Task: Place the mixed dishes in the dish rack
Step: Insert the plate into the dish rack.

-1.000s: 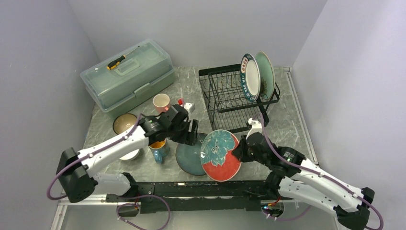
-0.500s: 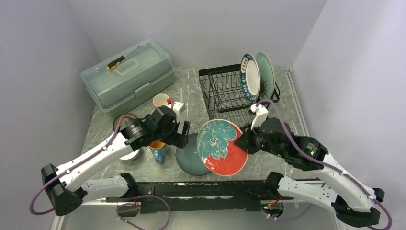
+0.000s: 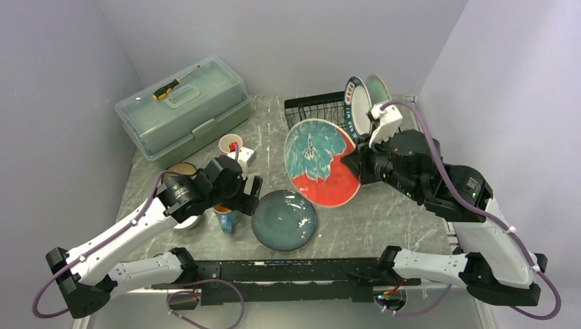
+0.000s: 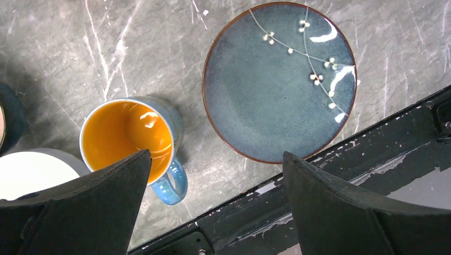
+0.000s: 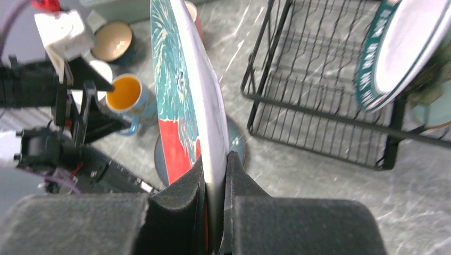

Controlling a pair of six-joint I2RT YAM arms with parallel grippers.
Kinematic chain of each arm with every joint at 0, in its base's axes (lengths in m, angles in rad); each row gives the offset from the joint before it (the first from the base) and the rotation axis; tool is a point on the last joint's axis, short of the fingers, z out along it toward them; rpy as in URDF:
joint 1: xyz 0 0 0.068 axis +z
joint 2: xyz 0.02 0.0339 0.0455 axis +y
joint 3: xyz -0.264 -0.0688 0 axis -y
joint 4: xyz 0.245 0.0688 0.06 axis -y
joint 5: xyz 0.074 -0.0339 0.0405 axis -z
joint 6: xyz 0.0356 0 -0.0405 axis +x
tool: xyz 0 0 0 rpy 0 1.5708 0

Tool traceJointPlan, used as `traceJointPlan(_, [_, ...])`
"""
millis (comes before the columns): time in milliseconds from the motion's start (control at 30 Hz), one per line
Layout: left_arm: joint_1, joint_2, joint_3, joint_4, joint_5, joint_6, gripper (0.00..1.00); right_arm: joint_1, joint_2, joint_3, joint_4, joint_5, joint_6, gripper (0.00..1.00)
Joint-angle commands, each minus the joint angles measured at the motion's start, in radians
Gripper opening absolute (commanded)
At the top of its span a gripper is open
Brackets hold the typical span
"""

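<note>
The glossy round teal-and-red plate (image 3: 322, 162) is being clamped at its rim by the right gripper (image 5: 213, 171); the left gripper (image 4: 215, 156) is being held wide.

On the grey marbled table (image 3: 404, 205) a teal plate (image 3: 284, 219) lay flat, a blue mug (image 3: 226, 218) just beside it. A green lidded box (image 3: 181, 110) and wire dish rack (image 3: 308, 110) stood behind.

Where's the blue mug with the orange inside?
In the top view, the blue mug stands left of centre, just left of the round teal plate, partly hidden under the open left gripper.
</note>
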Motion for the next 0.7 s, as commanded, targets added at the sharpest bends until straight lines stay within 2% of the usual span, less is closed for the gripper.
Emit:
traceJointPlan(0, [-0.002, -0.037, -0.028, 0.012, -0.054, 0.02, 1.0, 0.003, 0.037, 0.211, 0.172, 0.168, -0.075, 0.0])
traceJointPlan(400, [-0.002, -0.084, -0.069, 0.014, -0.108, 0.009, 0.99, 0.003, 0.15, 0.299, 0.381, 0.364, -0.251, 0.0])
traceJointPlan(667, [-0.003, -0.086, -0.074, 0.013, -0.106, 0.004, 0.99, 0.003, 0.196, 0.205, 0.592, 0.551, -0.463, 0.0])
